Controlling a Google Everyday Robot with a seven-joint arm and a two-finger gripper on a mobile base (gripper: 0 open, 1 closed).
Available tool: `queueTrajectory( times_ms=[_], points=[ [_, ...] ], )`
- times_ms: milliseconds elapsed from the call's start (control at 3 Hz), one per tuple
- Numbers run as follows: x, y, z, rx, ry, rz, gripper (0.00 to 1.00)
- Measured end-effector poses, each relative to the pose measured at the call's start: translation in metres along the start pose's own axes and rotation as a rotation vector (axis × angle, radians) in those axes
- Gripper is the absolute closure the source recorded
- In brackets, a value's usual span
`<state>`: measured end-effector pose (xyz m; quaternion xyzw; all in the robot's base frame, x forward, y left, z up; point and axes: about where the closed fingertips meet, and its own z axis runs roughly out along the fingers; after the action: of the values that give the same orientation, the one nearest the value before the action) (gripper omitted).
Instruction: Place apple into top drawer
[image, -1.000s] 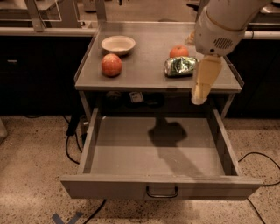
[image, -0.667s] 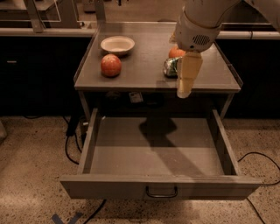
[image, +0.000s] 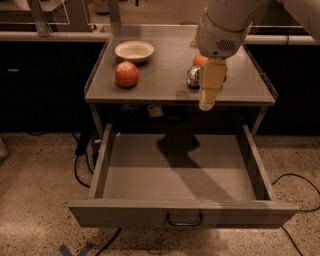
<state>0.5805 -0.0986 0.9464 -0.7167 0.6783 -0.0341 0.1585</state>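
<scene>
The apple (image: 126, 74), red with pale patches, sits on the left of the grey cabinet top (image: 165, 85), just in front of the white bowl (image: 134, 50). The top drawer (image: 125, 212) is pulled fully open below, nothing inside it, with its dark loop handle (image: 184, 219) at the front centre. My gripper (image: 206, 102) hangs pointing down over the front right part of the cabinet top, well to the right of the apple and holding nothing visible. The arm's shadow falls on the drawer floor.
A small orange fruit (image: 199, 60) and a shiny crumpled packet (image: 192, 76) lie right behind the gripper, partly hidden by it. Raised rims edge the cabinet top's sides. Dark cables (image: 80, 170) lie on the speckled floor to both sides of the drawer.
The arm has swung left and slightly back, from beyond the packet's right side to in front of the packet. The apple, bowl and drawer have not moved.
</scene>
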Motion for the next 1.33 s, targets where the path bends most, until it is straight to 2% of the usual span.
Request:
queueTrajectory(
  times_ms=[333, 1000, 1333],
  points=[
    [-0.011, -0.019, 0.014, 0.004, -0.007, -0.036, 0.0],
    [-0.042, -0.071, 0.052, -0.022, -0.05, -0.143, 0.0],
    [-0.068, -0.103, 0.072, -0.025, -0.08, -0.21, 0.0]
  ],
)
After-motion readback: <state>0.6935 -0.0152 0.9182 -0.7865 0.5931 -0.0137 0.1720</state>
